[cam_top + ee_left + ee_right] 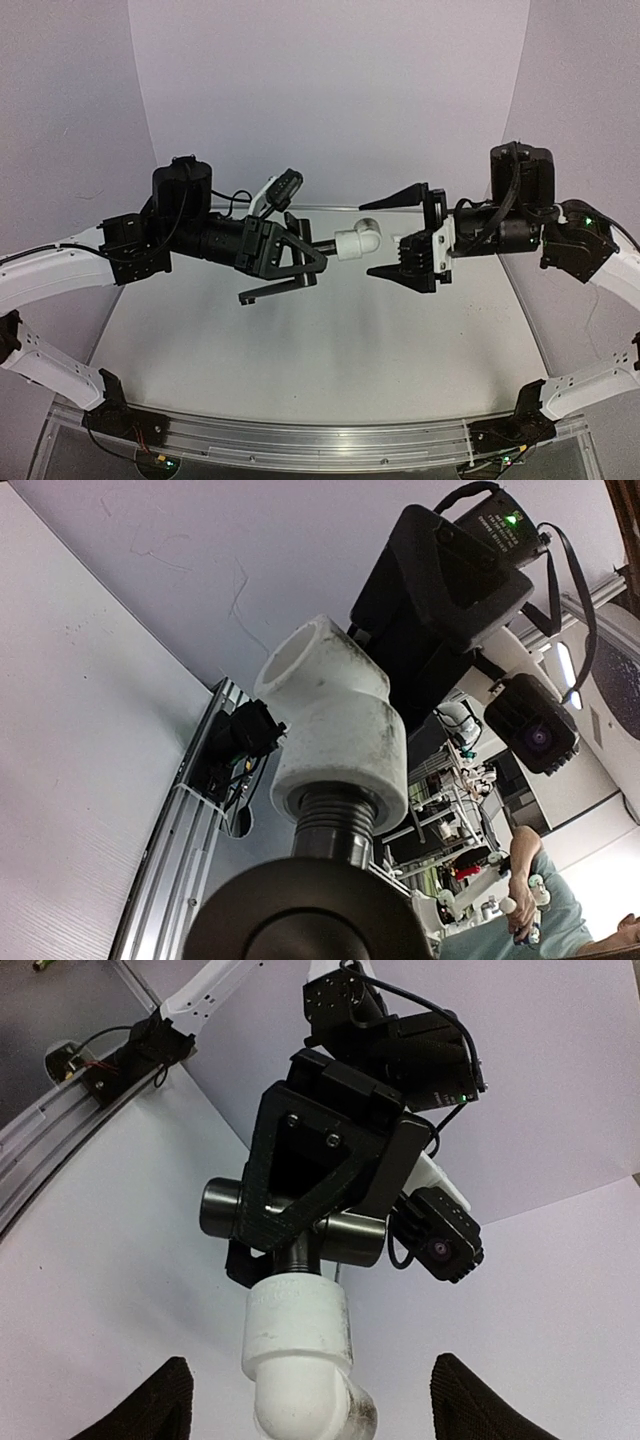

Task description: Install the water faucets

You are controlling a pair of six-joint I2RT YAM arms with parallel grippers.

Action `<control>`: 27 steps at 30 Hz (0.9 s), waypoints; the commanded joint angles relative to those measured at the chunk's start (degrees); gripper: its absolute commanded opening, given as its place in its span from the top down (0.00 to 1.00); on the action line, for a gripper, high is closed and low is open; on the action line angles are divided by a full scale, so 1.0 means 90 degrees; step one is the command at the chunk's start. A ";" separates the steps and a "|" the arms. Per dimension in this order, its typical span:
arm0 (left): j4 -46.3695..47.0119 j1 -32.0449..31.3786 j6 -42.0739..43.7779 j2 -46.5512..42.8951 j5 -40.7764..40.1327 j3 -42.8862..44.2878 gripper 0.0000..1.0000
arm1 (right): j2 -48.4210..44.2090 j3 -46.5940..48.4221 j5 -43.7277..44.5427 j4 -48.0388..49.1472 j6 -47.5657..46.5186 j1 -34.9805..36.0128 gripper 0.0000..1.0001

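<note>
Left gripper [312,250]: jaws clamped on the short cylindrical body of a dark grey metal faucet [222,1210]. It is held in the air above the pale grey tabletop [300,370], about mid-table and towards the far side. The body lies crosswise in the grip. Its threaded stub points out past the fingers, towards the right arm.

A white plastic elbow fitting [358,240] sits on that stub. In the left wrist view a few turns of thread show between the fitting's collar and the faucet body. The elbow's open mouth is turned off to one side of the stub's line.

Right gripper [310,1360]: fingers apart, facing the left gripper head-on. One black fingertip [160,1405] stands on each side of the fitting, with a visible gap on both sides and no contact. From overhead, the tips reach about level with the elbow's bend, so the fitting's free end lies between them. The faucet body lies beyond the tips, on the left arm's side.

A thin dark bar [275,290] slants below the left gripper in the overhead view. I cannot tell whether it is the spout or part of the gripper.

An aluminium rail [320,440] runs along the near table edge between the arm bases.
</note>
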 commanded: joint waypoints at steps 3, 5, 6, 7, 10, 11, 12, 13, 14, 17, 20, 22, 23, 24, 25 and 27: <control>0.1304 0.0025 -0.0367 0.0048 0.0801 0.0157 1.00 | -0.0256 -0.0510 0.0449 0.0295 -0.1597 0.0141 0.35; 0.1318 0.0025 -0.0371 0.0103 0.0919 0.0186 1.00 | -0.0290 -0.0593 0.0495 0.0334 -0.1628 0.0152 0.41; 0.1322 0.0026 -0.0336 0.0106 0.0945 0.0185 1.00 | -0.0289 -0.0586 0.0493 0.0346 -0.1546 0.0159 0.45; 0.1317 0.0027 -0.0288 0.0108 0.0976 0.0182 1.00 | -0.0287 -0.0572 0.0487 0.0362 -0.1445 0.0164 0.49; 0.1232 0.0024 0.0114 0.0001 0.0785 0.0113 1.00 | -0.0193 -0.0339 0.0425 0.0378 -0.0845 0.0167 0.65; 0.1171 0.0025 0.0298 -0.0065 0.0648 0.0073 1.00 | -0.0136 -0.0222 0.0402 0.0378 -0.0476 0.0167 0.70; 0.1145 0.0023 0.0452 -0.0134 0.0536 0.0027 1.00 | -0.0081 -0.0124 0.0390 0.0378 -0.0131 0.0167 0.75; 0.1141 0.0020 0.0627 -0.0202 0.0391 -0.0026 1.00 | -0.0011 -0.0015 0.0370 0.0379 0.0154 0.0167 0.78; 0.1133 0.0024 0.0787 -0.0261 0.0244 -0.0062 1.00 | 0.0067 0.0104 0.0339 0.0381 0.0557 0.0167 0.80; 0.0980 0.0014 0.1351 -0.0391 -0.0113 -0.0089 1.00 | 0.0269 0.0387 0.0177 0.0378 0.1699 0.0174 0.85; 0.0506 -0.0103 0.2100 -0.0451 -0.0600 0.0029 1.00 | 0.0449 0.0677 -0.0104 0.0291 0.2865 0.0168 0.88; 0.0030 -0.0379 0.2786 -0.0463 -0.1216 0.0191 1.00 | 0.0520 0.0763 -0.0374 0.0225 0.3527 0.0170 0.90; -0.0117 -0.0569 0.3167 -0.0484 -0.1673 0.0233 1.00 | 0.0564 0.0797 -0.0508 0.0220 0.3875 0.0169 0.91; -0.0183 -0.0801 0.3577 -0.0520 -0.2110 0.0240 1.00 | 0.0608 0.0833 -0.0627 0.0208 0.4250 0.0168 0.92; -0.0172 -0.1006 0.3946 -0.0547 -0.2449 0.0218 1.00 | 0.0653 0.0857 -0.0746 0.0193 0.4625 0.0168 0.92; -0.0089 -0.1245 0.4480 -0.0572 -0.2952 0.0164 1.00 | 0.0749 0.0877 -0.1044 0.0174 0.5353 0.0167 0.93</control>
